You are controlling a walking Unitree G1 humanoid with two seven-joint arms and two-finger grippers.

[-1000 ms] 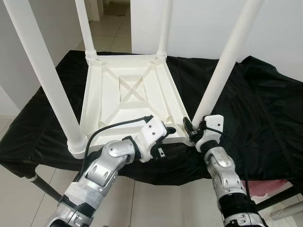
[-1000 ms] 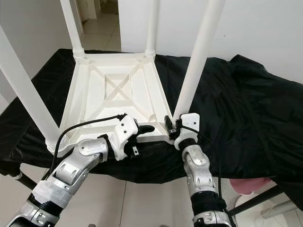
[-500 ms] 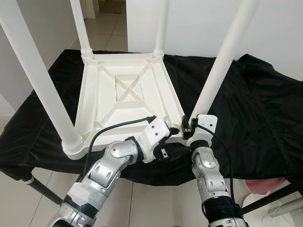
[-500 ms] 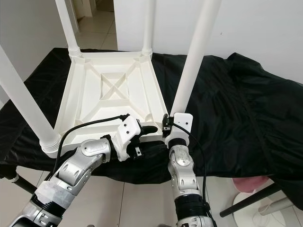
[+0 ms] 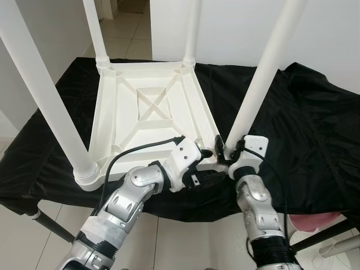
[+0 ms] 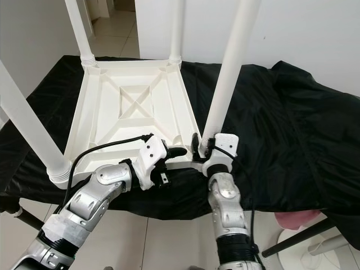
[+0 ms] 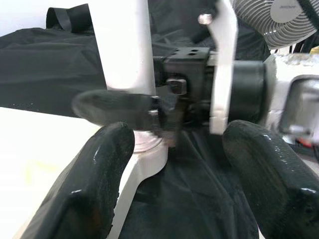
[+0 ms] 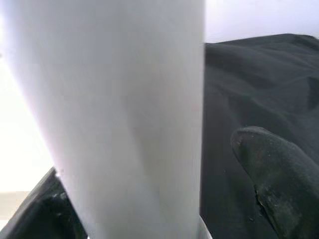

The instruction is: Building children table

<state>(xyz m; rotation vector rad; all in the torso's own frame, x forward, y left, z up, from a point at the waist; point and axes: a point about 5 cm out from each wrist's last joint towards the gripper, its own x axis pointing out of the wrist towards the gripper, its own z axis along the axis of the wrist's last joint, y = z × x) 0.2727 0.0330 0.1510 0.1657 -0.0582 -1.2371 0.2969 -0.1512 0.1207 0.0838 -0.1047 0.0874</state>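
The right pincer (image 6: 198, 147) sits at the foot of the near right leg (image 6: 228, 76), its black fingers (image 8: 271, 174) spread to either side of the white tube with that leg between them; whether they press on it cannot be told, since the wrist view shows a gap beside one finger. The left pincer (image 5: 203, 153) is just beside it, fingers (image 7: 102, 179) apart, over the near right corner of the upturned children's table top (image 5: 149, 115), by the socket where that leg enters. This white plastic top lies underside up on the table draped in black cloth (image 5: 304, 129), with three legs standing in their corner sockets: near left leg (image 5: 48, 98), far left leg (image 5: 94, 28), far right leg (image 5: 192, 28). The step in hand looks like seating the last leg. The next move likely calls for the right pincer to close on the tube and press or twist it down while the left steadies the corner.
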